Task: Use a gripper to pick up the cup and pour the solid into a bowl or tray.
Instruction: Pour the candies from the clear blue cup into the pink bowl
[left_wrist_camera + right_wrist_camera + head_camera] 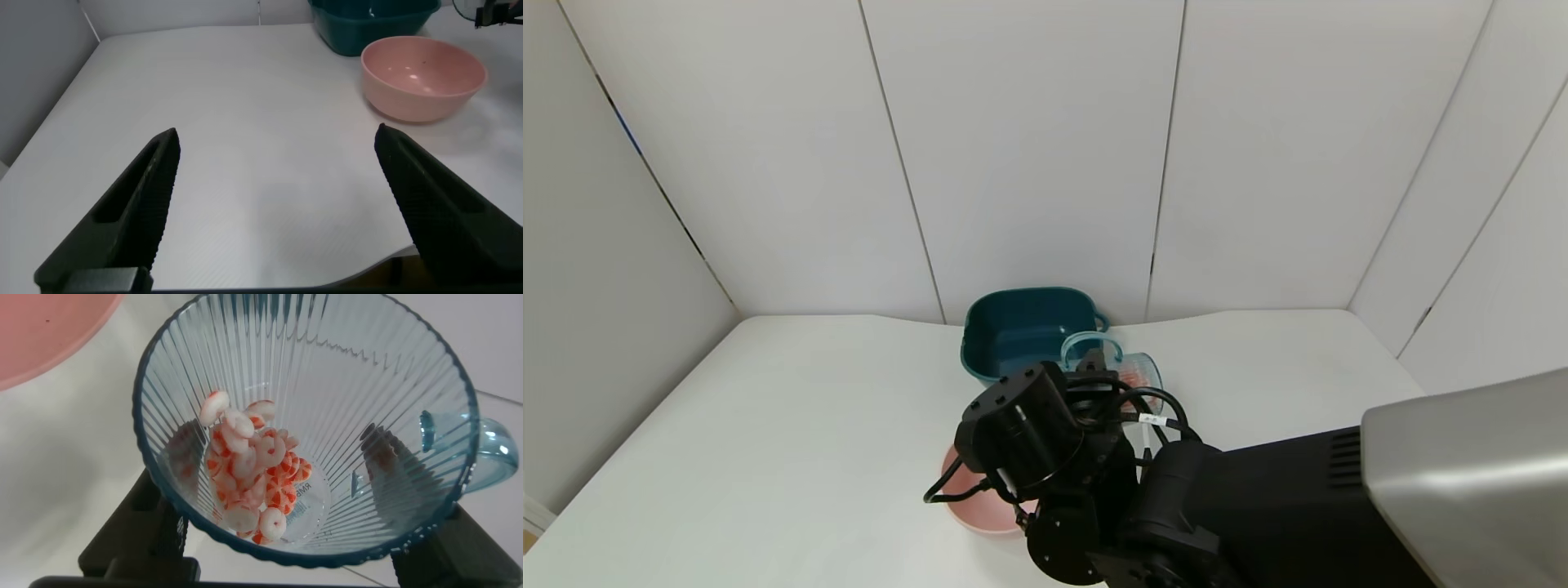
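The right end effector [1107,371] is clamped on the light-blue ribbed cup [1131,369], holding it lifted and tipped on its side just right of centre over the white counter [792,425]; in the right wrist view its two black fingers [143,539] press against opposite sides of the ribbed wall, and the loop handle [490,453] juts out to one side. The solid, a small heap of orange-red and white pieces [253,469], lies inside the cup [310,416] against its lower wall and base, all of it within the rim. The pale-pink bowl [976,502] sits on the counter nearer the robot and a little left of the cup, largely hidden behind the right arm's wrist in the head view; its rim [49,335] shows just beside the cup's mouth in the right wrist view. The dark teal tub [1025,331] with side handles stands at the far edge of the counter against the white wall panels, right behind the cup. The left end effector [274,204] hovers low over the near left part of the counter with its fingers [131,212] spread wide apart and nothing between them; from there the pink bowl [423,75] and the teal tub [372,20] lie well off to the far right.
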